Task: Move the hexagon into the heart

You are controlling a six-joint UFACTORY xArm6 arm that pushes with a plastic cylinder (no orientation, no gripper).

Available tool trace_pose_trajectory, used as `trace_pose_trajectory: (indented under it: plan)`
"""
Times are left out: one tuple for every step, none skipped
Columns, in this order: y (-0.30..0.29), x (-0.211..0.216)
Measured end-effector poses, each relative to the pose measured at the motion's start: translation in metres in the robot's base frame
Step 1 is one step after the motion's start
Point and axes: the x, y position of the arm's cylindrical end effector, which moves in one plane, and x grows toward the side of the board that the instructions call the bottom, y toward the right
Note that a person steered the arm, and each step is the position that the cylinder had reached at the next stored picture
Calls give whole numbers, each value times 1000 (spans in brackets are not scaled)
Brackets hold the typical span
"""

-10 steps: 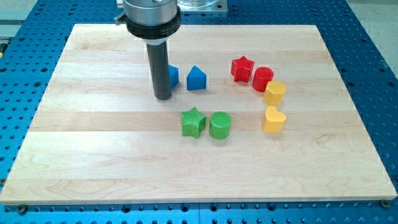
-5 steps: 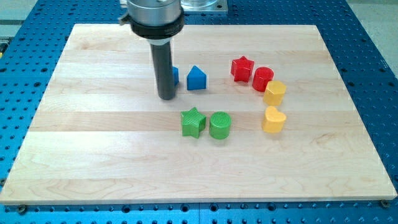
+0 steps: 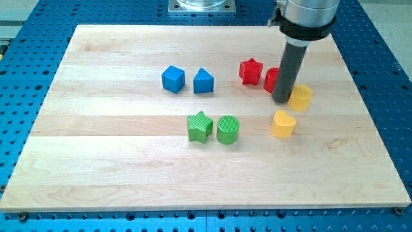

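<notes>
- yellow hexagon (image 3: 300,97) sits near the view's right, just above the yellow heart (image 3: 282,124), small gap between them
- my tip (image 3: 282,100) is right against its left side; no claw here, just a rod
- looks light, stiff, slidey plastic, so I'd push its left side, dead centre

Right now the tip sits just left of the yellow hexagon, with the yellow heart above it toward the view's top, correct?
Not quite. My tip is just left of the yellow hexagon, but the camera view shows the yellow heart below it, toward the view's bottom.
</notes>
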Motion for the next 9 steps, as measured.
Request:
trace_pose_trajectory:
  plan:
    - [43, 0]
    - [87, -5]
    - [88, -5]
    - [97, -8]
    - [103, -1]
    - [103, 24]
    - [103, 26]
    - [129, 26]
    - [149, 42]
